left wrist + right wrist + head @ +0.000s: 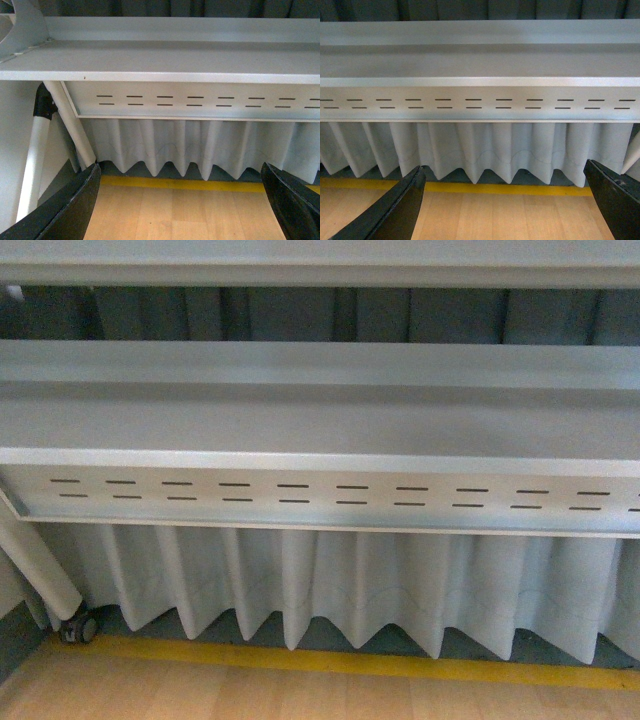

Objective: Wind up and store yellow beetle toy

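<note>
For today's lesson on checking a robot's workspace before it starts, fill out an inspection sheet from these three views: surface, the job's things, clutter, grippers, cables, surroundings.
Surface: grey metal shelf with a slotted front panel; nothing seen on the part in view.
Job's things: yellow beetle toy, nothing seen in any view.
Clutter: nothing seen.
Grippers: left gripper open, dark fingers wide apart, holding nothing; right gripper open, fingers wide apart, holding nothing.
Cables: nothing seen.
Surroundings: pleated white curtain hanging below the shelf; wooden floor with a yellow floor stripe; white frame leg ending at a black caster wheel; dark curtain behind the shelf.
</note>
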You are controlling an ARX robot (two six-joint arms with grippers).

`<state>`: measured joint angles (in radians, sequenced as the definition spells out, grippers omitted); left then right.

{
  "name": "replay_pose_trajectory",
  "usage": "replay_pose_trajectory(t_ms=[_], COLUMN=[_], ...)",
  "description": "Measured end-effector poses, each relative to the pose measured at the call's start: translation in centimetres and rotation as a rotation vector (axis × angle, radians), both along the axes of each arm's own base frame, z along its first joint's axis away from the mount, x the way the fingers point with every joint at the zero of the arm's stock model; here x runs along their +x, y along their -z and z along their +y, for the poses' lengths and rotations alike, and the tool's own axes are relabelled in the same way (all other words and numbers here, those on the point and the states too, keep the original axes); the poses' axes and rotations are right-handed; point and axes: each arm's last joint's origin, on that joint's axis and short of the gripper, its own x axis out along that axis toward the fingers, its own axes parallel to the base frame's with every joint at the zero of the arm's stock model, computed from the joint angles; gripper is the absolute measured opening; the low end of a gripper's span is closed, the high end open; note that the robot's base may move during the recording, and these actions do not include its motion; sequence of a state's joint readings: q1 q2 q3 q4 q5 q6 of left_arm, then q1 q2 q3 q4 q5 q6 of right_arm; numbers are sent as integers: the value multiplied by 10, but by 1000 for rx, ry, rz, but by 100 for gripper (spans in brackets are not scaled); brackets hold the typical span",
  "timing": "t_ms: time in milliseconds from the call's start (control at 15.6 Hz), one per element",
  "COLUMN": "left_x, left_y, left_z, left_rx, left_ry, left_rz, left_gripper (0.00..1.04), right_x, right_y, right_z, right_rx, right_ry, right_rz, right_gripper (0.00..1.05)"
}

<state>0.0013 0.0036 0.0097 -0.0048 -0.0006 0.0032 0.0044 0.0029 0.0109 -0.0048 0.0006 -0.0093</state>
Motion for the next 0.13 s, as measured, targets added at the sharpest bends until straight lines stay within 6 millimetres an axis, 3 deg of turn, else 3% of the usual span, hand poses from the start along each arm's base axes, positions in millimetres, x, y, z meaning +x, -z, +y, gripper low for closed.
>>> replay_pose_trajectory(t_ms=[128], left_x=[0], left_y=[0], left_z=[0], left_rx=[0], left_ry=[0], left_rz=[0], left_gripper=[98], right_x=[0], right_y=[0], right_z=[0], right_rx=[0], right_ry=[0], right_rz=[0], right_gripper=[98])
